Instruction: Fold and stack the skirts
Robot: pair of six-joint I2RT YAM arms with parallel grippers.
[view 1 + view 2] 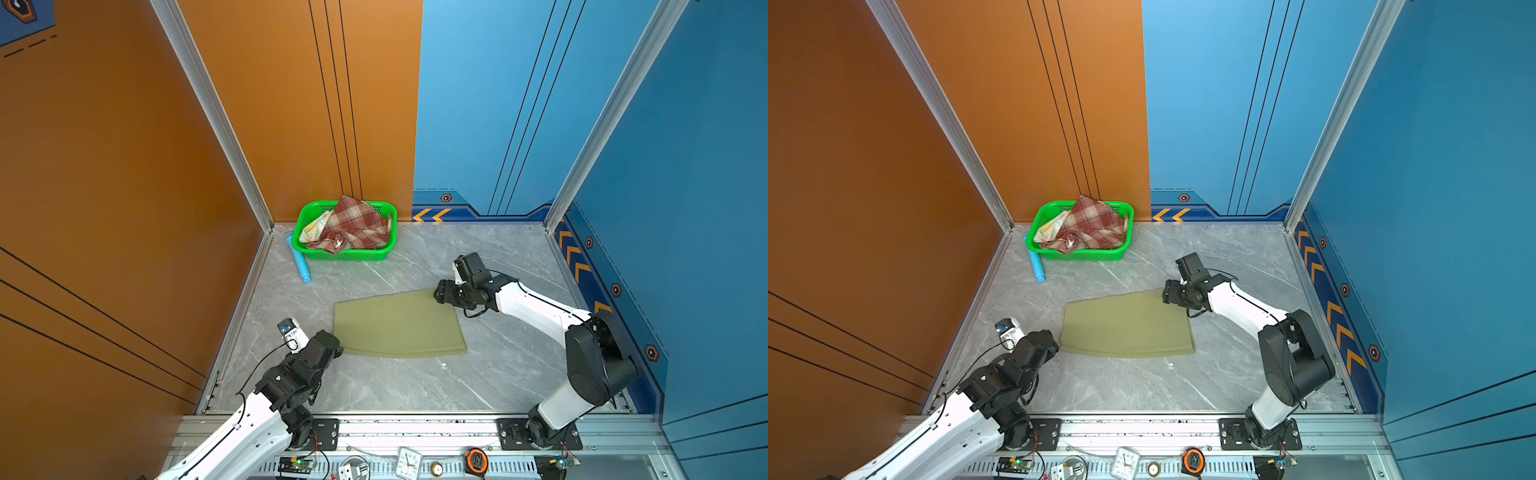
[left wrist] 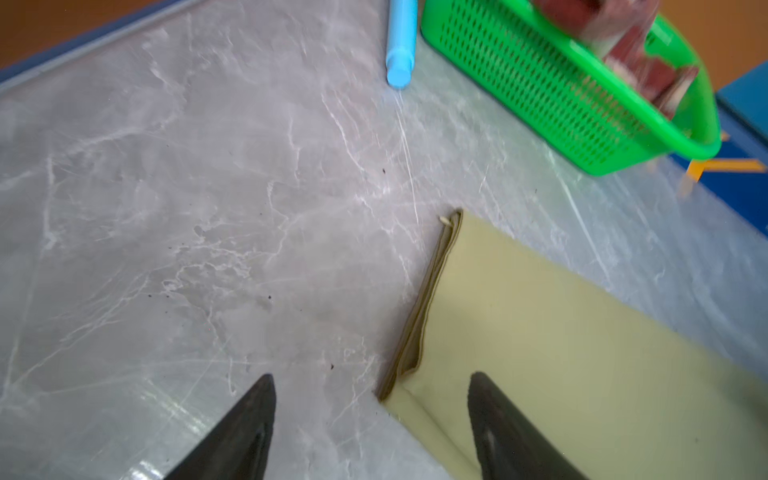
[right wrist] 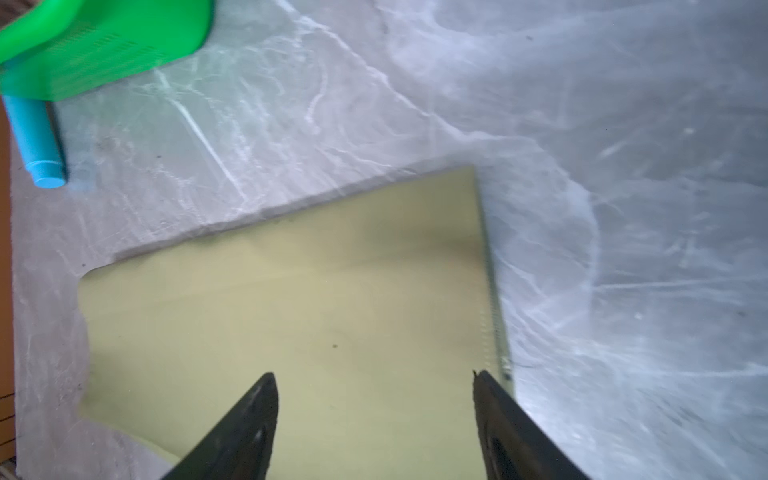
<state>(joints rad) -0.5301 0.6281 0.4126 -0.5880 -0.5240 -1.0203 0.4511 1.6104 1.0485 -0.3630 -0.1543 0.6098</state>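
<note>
The olive-green skirt (image 1: 399,324) (image 1: 1127,324) lies folded flat mid-table. My left gripper (image 1: 334,348) (image 2: 372,376) stands open at its near left corner, one finger over the cloth (image 2: 561,353), the other over bare table, holding nothing. Over the far right corner of the same cloth (image 3: 311,291) my right gripper (image 1: 438,293) (image 3: 374,374) is open and empty. The plaid skirt (image 1: 353,226) (image 1: 1094,226) lies crumpled in the green basket (image 1: 345,254), with a pale yellowish skirt (image 1: 316,226) partly hidden beneath it.
A light blue tube (image 1: 298,257) (image 2: 401,41) lies on the table against the basket's left side. Orange and blue walls close in the grey marble table (image 1: 415,386). A clock (image 1: 409,461) and a tape measure (image 1: 477,459) sit below the front rail.
</note>
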